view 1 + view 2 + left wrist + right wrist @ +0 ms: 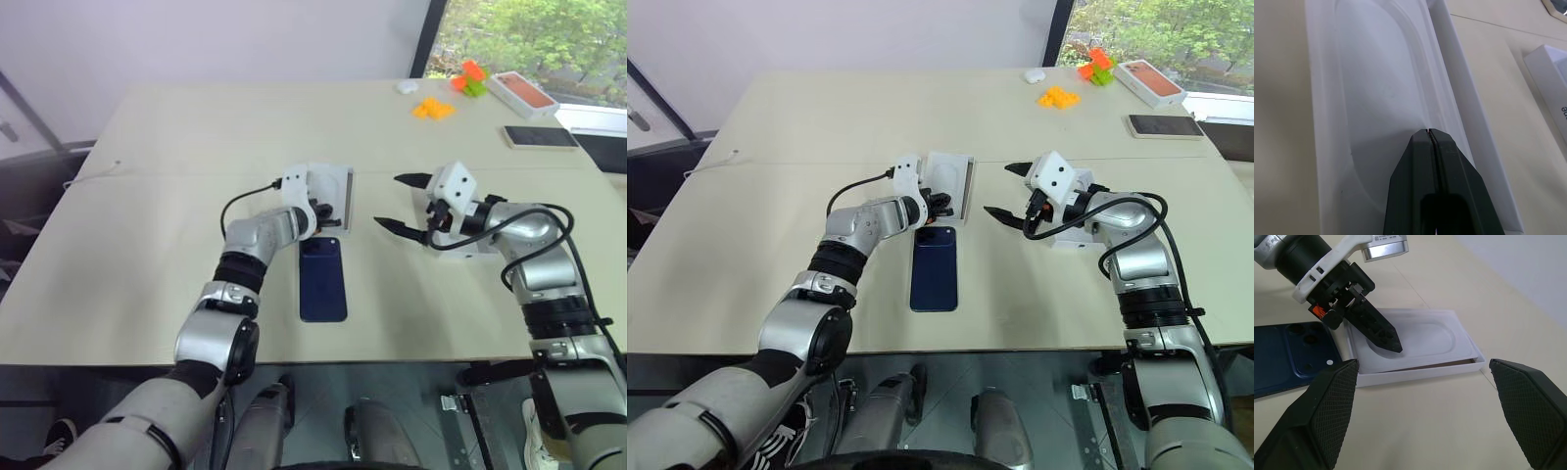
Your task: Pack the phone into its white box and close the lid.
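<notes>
Left hand poked into the empty box tray, phone not yet packed.

The left hand (1382, 333) had its two fingers pressed together, gripping nothing, their tip down in the recess of the white box (1415, 345); the right hand (404, 203) hung with its fingers spread wide apart and empty, just beside the box on the tabletop (147, 196). The phone (322, 278), dark navy, lay back-up on the tabletop, its camera end touching or nearly touching the box's near wall. A white piece, probably the lid (1552, 73), lay under the right arm. To my eye, a push from those shut fingers could skid the light tray off, or nudge the phone askew.
</notes>
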Robot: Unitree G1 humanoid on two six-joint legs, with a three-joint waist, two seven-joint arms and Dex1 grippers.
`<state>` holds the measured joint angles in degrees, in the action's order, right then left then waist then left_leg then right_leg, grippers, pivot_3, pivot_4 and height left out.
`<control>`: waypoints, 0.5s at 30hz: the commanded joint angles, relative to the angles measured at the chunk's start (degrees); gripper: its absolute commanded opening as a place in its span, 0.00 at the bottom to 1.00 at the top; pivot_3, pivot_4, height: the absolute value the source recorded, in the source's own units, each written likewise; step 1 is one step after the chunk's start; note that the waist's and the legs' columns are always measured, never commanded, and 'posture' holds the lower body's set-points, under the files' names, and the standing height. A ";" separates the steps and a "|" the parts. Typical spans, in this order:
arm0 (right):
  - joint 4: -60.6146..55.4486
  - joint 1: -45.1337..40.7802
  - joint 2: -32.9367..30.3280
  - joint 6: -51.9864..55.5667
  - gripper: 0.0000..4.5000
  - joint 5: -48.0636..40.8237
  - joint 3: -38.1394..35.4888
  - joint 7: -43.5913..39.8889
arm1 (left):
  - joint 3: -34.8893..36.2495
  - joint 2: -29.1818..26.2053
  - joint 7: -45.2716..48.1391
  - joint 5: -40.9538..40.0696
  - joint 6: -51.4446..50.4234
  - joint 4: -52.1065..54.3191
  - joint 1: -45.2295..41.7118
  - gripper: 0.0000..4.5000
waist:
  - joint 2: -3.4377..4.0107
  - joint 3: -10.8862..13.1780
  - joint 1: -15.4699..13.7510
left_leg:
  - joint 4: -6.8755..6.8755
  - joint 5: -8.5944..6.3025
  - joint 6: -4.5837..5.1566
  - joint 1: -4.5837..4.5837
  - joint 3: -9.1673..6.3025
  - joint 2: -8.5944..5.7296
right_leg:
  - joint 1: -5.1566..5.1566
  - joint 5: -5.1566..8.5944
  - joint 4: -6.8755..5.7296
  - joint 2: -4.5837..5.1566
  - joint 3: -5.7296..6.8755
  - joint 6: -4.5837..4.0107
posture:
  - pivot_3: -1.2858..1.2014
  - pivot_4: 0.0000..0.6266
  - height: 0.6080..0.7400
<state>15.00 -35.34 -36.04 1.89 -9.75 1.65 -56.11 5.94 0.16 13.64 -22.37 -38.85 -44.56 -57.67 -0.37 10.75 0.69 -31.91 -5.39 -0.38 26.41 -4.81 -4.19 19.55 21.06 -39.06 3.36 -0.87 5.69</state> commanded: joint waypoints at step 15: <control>-1.69 -1.27 -0.36 -0.90 1.00 -0.25 -1.16 0.76 | 1.25 1.93 3.65 2.04 3.30 -4.44 -3.47 0.01 | 0.00 0.00 -0.02 | -0.02 0.00 0.00 0.01 0.00 0.00 | 0.00 0.00 0.00 0.00 0.01 0.01 | 0.52 0.24 1.00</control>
<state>14.99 -35.36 -36.03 1.89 -9.71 1.65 -55.68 6.31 2.22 17.07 -20.35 -35.87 -49.47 -59.83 -0.38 10.75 0.67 -31.93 -5.39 -0.38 26.42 -4.80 -4.20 19.55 21.05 -39.06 3.36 -0.86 5.70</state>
